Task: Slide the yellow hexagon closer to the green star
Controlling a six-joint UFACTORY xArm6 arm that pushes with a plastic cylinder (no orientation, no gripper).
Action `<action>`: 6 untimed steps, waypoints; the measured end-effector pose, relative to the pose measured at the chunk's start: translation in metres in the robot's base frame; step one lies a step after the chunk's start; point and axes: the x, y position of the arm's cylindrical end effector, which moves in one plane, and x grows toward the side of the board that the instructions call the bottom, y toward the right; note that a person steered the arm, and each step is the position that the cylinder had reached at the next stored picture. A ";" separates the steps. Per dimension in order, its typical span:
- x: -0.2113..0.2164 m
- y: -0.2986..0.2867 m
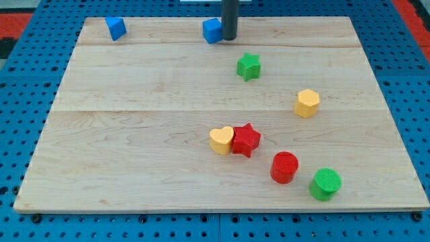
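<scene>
The yellow hexagon (306, 103) sits on the wooden board at the view's right, a little above the middle. The green star (248, 66) lies up and to the left of it, with a clear gap between them. My tip (229, 37) is at the view's top centre, touching the right side of a blue block (212, 31). The tip is up and to the left of the green star and far from the yellow hexagon.
A second blue block (115, 27) sits at the top left. A yellow heart (221, 140) touches a red star (246, 140) near the centre. A red cylinder (284, 167) and a green cylinder (326, 183) stand at the lower right. The board (134, 134) lies on a blue pegboard.
</scene>
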 end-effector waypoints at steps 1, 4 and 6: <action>0.013 0.014; 0.013 0.016; 0.071 -0.022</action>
